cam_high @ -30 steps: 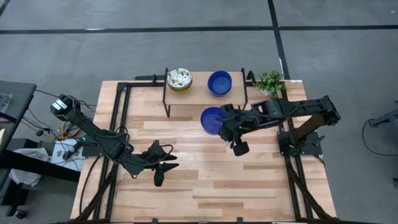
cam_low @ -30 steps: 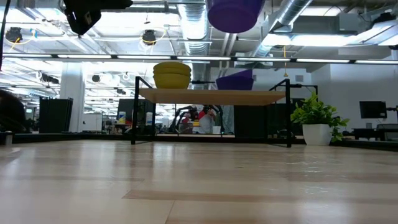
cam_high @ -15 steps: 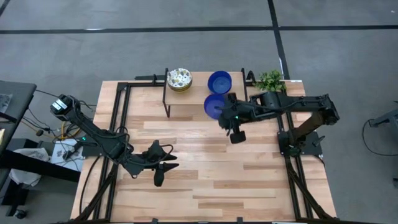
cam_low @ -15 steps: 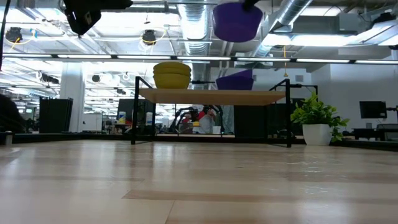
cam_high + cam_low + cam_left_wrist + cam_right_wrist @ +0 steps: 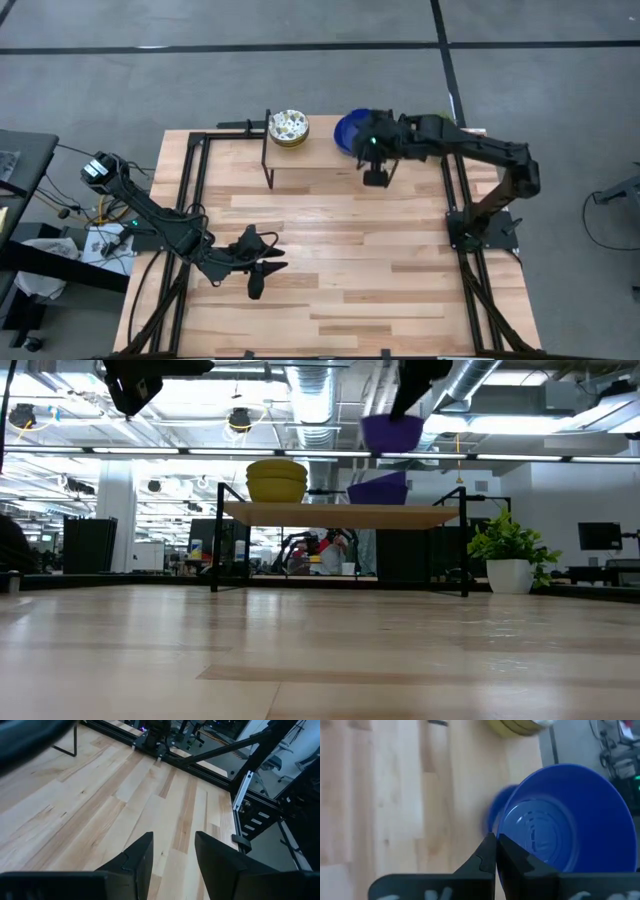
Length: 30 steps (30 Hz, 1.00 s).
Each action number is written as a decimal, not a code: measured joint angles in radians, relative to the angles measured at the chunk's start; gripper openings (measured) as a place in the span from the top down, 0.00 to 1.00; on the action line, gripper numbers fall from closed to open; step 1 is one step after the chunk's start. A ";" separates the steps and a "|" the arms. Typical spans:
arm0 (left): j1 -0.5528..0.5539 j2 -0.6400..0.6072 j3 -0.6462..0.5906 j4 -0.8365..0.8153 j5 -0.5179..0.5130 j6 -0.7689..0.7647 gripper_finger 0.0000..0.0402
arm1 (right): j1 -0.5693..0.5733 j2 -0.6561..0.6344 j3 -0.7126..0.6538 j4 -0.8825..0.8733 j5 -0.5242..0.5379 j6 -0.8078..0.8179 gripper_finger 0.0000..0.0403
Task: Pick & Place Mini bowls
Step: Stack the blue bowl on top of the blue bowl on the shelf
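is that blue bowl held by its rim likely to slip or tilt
Possibly. The blue bowl looks glossy and rigid, and the right gripper pinches only its thin rim, so it could pivot or slide. It hangs level in the low view, suggesting it is light.

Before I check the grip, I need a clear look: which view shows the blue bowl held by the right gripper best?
The right wrist view: the held blue bowl fills it, its rim pinched by the right gripper. The high view shows it partly under the arm; the low view shows only its side above the shelf; the left wrist view shows none.

The right gripper pinches the rim of a blue mini bowl above the wooden shelf; yellow bowls stand beyond.
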 joint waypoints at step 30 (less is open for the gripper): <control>0.000 0.000 0.000 0.003 -0.030 0.000 0.64 | -0.217 0.147 0.000 0.031 -0.192 -0.248 1.00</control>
